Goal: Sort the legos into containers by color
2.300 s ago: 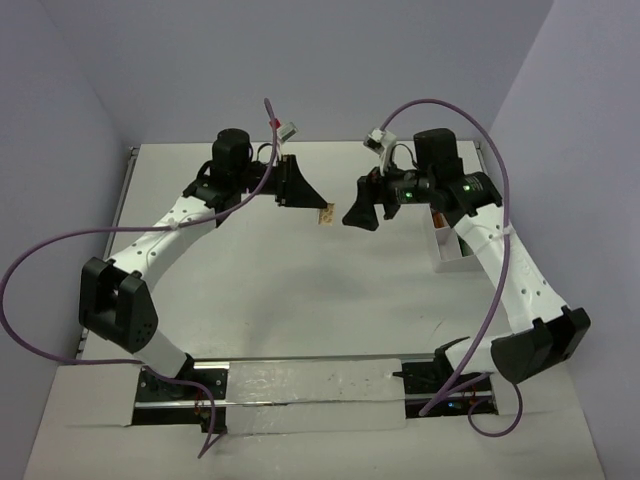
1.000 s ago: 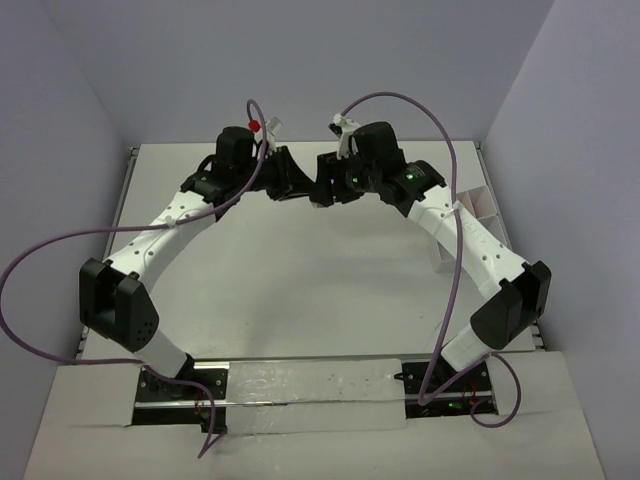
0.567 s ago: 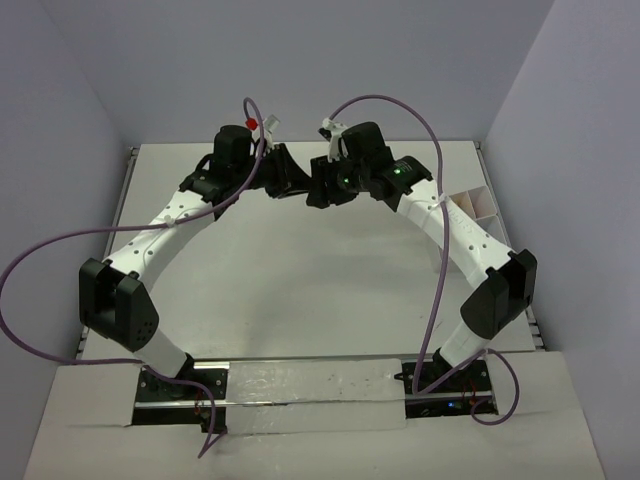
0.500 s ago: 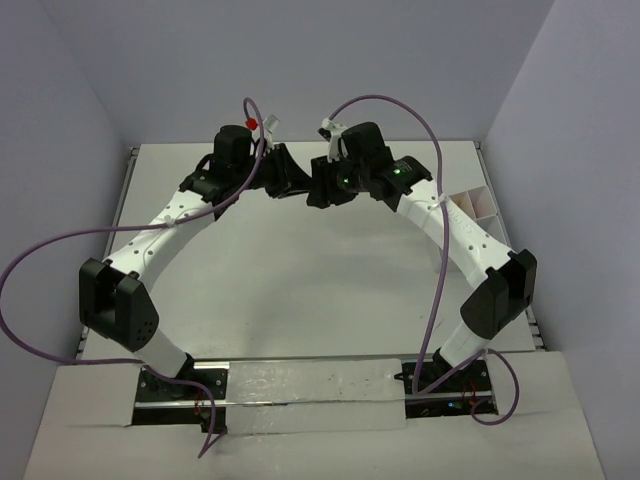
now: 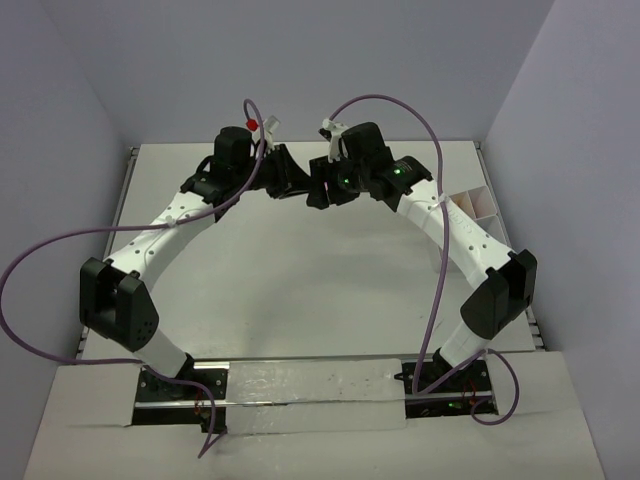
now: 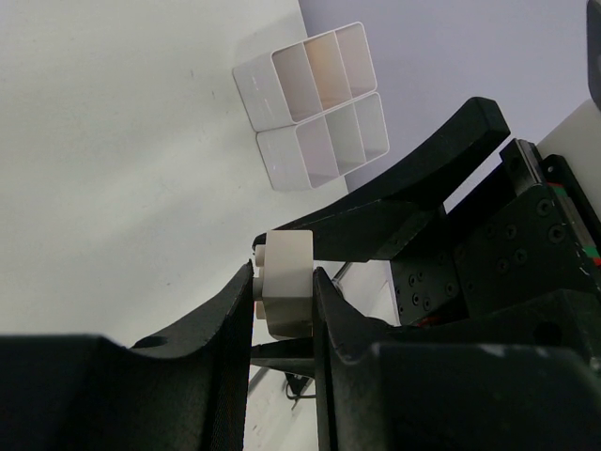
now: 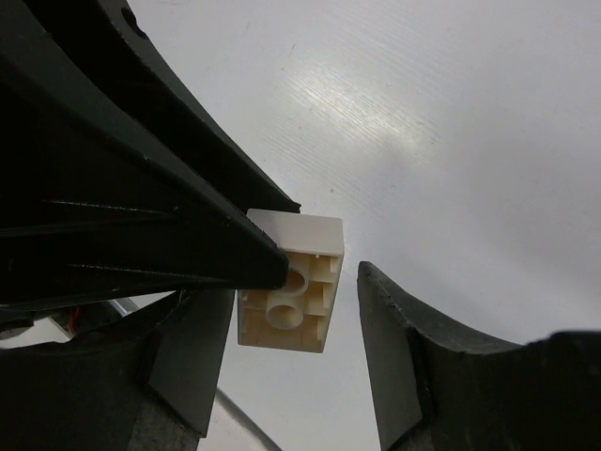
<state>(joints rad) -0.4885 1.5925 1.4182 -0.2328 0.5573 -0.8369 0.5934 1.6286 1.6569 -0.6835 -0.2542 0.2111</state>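
My left gripper [image 6: 282, 278] is shut on a white lego brick [image 6: 290, 282], held in the air at the far middle of the table. My right gripper [image 7: 299, 303] is open, with one jaw on each side of the same brick [image 7: 302, 241]; a gap shows between the brick and its right finger [image 7: 394, 329]. In the top view the two grippers meet tip to tip, left [image 5: 291, 181] and right [image 5: 319, 190], and hide the brick. The white compartment tray [image 6: 274, 164] stands at the right edge [image 5: 480, 203], one compartment tinted tan. No other legos show.
The right arm [image 5: 450, 235] arches over the table in front of the tray. Purple cables [image 5: 60, 260] loop off both arms. Grey walls close the table on the left, back and right.
The right arm has moved a short way left to the left gripper. The left gripper drew slightly back. In the last half second almost nothing moved.
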